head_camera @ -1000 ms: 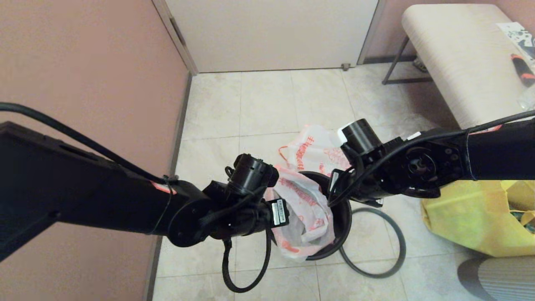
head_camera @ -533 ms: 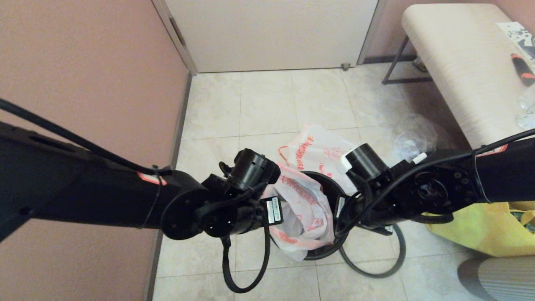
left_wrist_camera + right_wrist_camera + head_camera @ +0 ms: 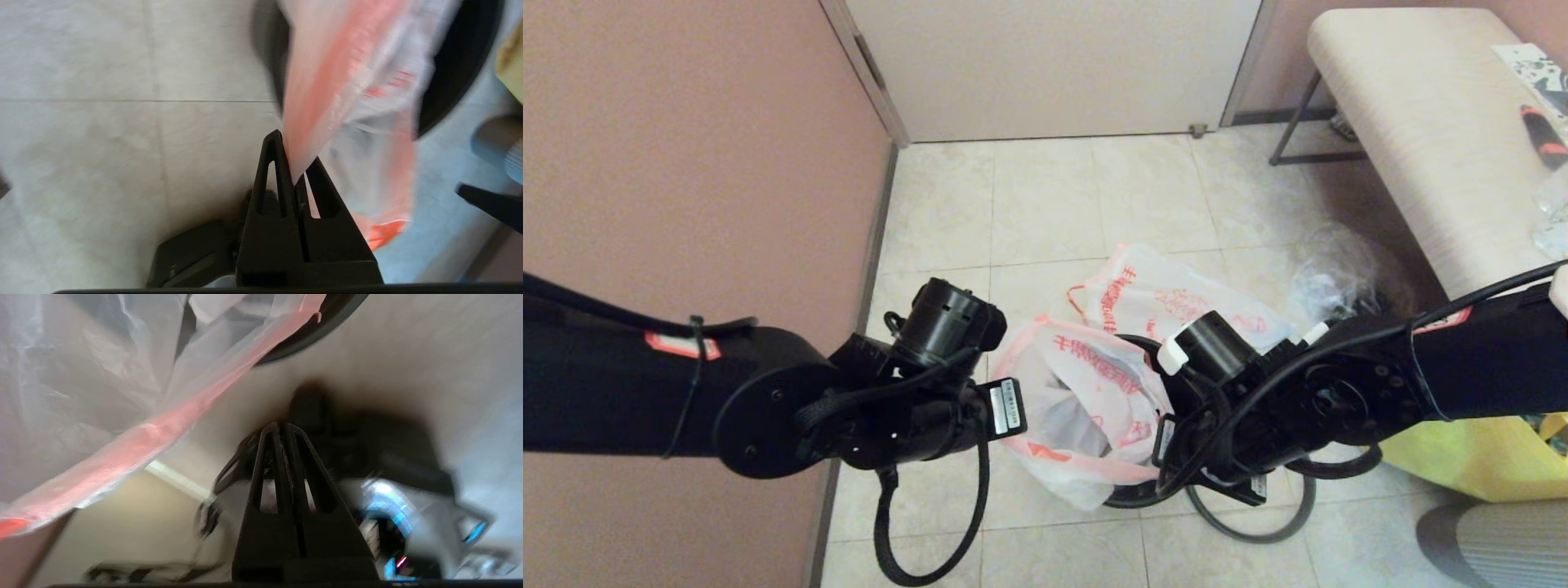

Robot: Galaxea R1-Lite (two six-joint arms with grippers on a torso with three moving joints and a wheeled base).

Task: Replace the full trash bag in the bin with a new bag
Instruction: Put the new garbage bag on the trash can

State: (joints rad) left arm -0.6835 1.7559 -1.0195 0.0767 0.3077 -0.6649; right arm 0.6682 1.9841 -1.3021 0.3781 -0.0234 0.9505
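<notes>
The bin [image 3: 1131,495] is almost wholly hidden in the head view: only dark parts show at 1-2 o'clock and 5 o'clock of the bag draped over it [image 3: 1086,408], the rest covered by that bag and the right arm. The grey hoop [image 3: 1262,531] is half hidden under the same arm. Both grippers' fingertips are out of sight there. In the left wrist view the bag [image 3: 347,81] is smeared by blur and cut off at 12 o'clock.

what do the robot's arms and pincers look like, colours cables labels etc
Both arms are matte black with round joint housings, looped black cables and red-orange stickers. The left pincer and right pincer have black triangular fingers with slot cutouts. White barcode labels sit near each wrist; the right wrist's cylinder carries a white tab.
</notes>
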